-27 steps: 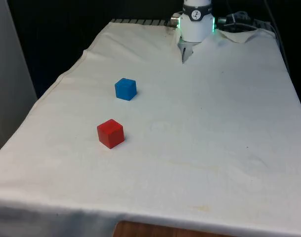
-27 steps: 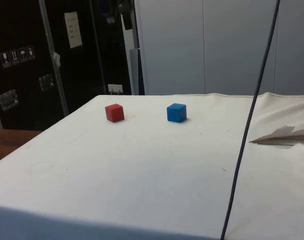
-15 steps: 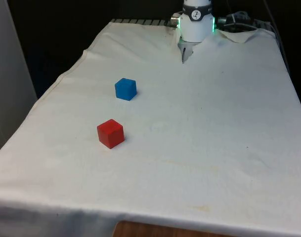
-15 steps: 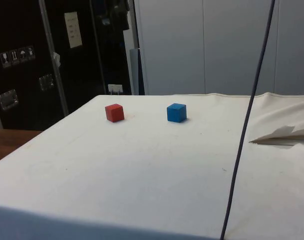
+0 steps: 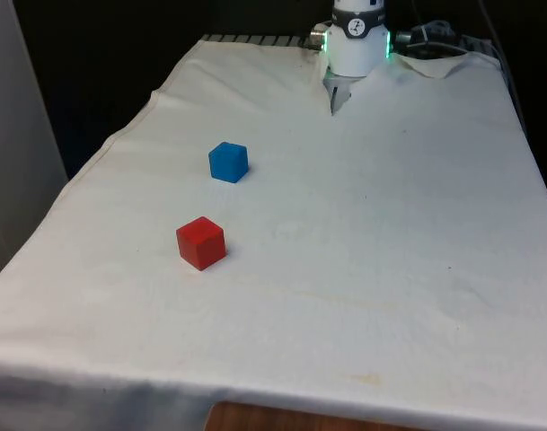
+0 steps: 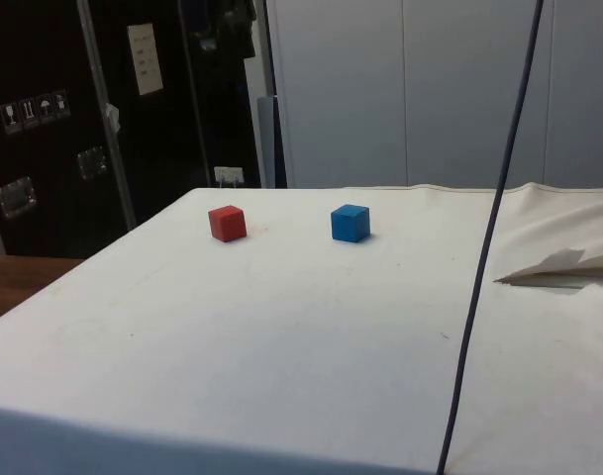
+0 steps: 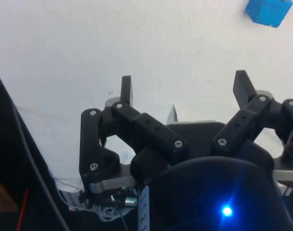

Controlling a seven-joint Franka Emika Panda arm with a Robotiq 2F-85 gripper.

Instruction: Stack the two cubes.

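A blue cube (image 5: 228, 162) sits on the white cloth toward the front view's left, and a red cube (image 5: 201, 242) lies a little nearer the camera on the same side. From the side, the red cube (image 6: 227, 223) and blue cube (image 6: 351, 223) stand apart, roughly two cube-widths between them. My gripper (image 7: 184, 89) hangs high over the table with its fingers (image 7: 126, 89) spread wide and nothing between them. The blue cube (image 7: 267, 11) lies well away from it.
The robot's base (image 5: 357, 40) stands at the table's far end, where the cloth is bunched and folded (image 6: 558, 265). A dark cable (image 6: 484, 267) hangs down across the side view. The cloth drops off at the table's edges.
The hanging cable has shifted slightly in the side view. Both cubes have stayed where they were.
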